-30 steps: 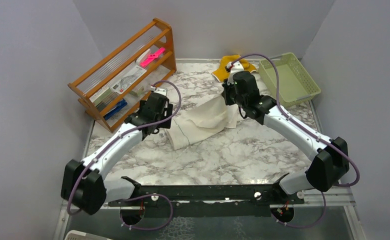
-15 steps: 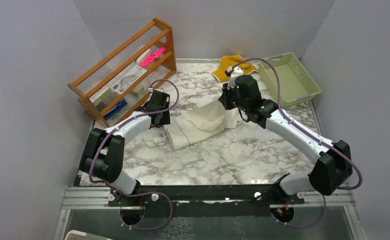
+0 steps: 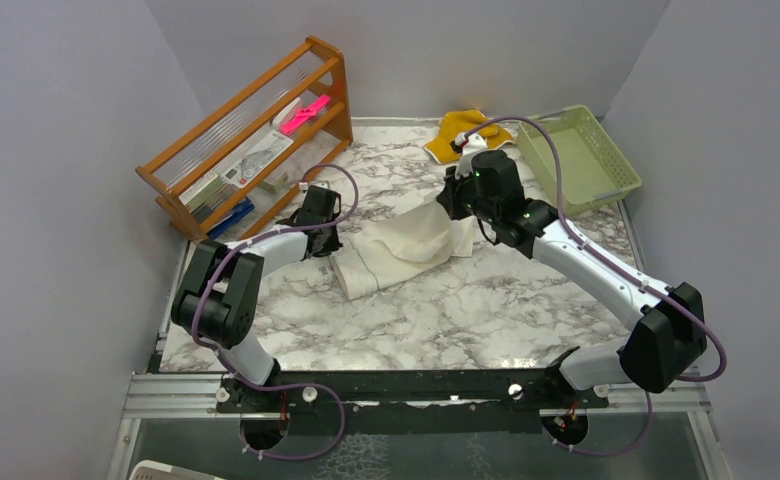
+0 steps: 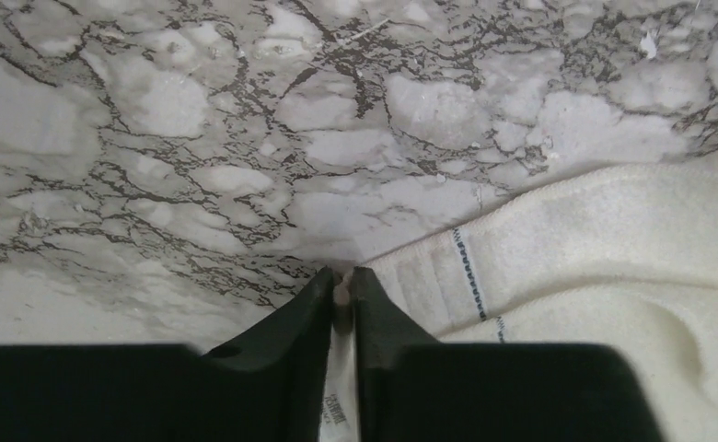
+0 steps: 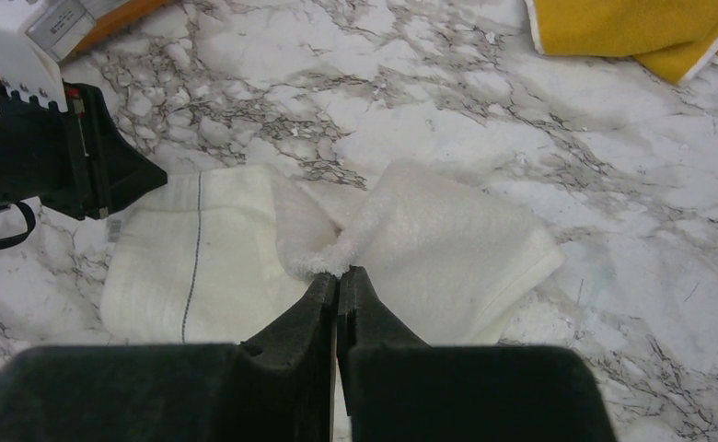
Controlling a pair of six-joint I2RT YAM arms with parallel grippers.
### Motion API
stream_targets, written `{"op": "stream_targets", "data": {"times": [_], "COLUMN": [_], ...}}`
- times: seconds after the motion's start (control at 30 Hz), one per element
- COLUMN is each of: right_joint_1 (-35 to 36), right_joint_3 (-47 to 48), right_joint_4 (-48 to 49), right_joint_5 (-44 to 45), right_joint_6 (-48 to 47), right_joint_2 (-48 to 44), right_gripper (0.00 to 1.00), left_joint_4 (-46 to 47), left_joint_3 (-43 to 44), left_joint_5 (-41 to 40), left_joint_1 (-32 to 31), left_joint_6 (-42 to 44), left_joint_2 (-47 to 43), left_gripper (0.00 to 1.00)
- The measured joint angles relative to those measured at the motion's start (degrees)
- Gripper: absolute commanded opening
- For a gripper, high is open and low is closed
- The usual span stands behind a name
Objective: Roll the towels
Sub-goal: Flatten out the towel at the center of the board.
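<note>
Marble-veined table (image 3: 446, 310) between grey walls (image 3: 66, 150). Near its middle, cream-white towel (image 3: 406, 245): lies partly spread, flat at the left end, bunched toward the far right, with a thin dark stitched line (image 4: 470, 276) across the left hem. Left gripper (image 4: 341, 287): sits low at the towel's left end, close to the tabletop; fingers pressed nearly together, pinching a sliver of white cloth and a small label. Right gripper (image 5: 340, 281): clamps a raised fold at the towel's far-right end, fingers tight on the cloth, holding it up in a small peak above the flat part. Seen from above, towel lying between the two grippers, slanting from near left to far right. Mustard-yellow towel (image 3: 461, 130): lies crumpled at the far edge of the table, apart from the cream one, just left of a pale green basket (image 3: 578, 155) in the far-right corner. Wooden rack (image 3: 251, 140): stands along the left wall, just beyond the left gripper, with a pink item (image 3: 306, 112) and some flat packets (image 3: 251, 160) on its shelves.
</note>
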Motion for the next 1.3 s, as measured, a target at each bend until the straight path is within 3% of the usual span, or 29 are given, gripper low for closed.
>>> {"op": "stream_targets", "data": {"times": [0.37, 0.57, 0.73, 0.9, 1.3], "right_joint_1": [0.0, 0.0, 0.02, 0.02, 0.59], "right_joint_3": [-0.35, -0.7, -0.81, -1.68, -1.14], "right_joint_4": [0.17, 0.46, 1.09, 4.04, 2.82], "right_joint_5": [0.5, 2.62, 5.2, 7.1, 7.76], "right_joint_6": [0.15, 0.7, 1.49, 1.6, 0.28], "right_joint_2": [-0.5, -4.26, -11.78, -22.43, -26.36], "right_gripper": [0.01, 0.01, 0.01, 0.01, 0.01], "left_joint_4": [0.37, -7.98, -6.08, -3.37, -9.38], "left_joint_3": [-0.17, 4.57, 11.96, 15.28, 12.68], "left_joint_5": [2.01, -1.53, -5.64, -8.87, -9.33], "left_joint_1": [1.55, 1.81, 1.99, 1.99, 1.88], "left_joint_6": [0.28, 4.0, 7.74, 10.99, 15.89], "left_joint_2": [-1.38, -19.78, -41.29, -56.24, -60.87], "left_gripper": [0.0, 0.0, 0.0, 0.0, 0.0]}}
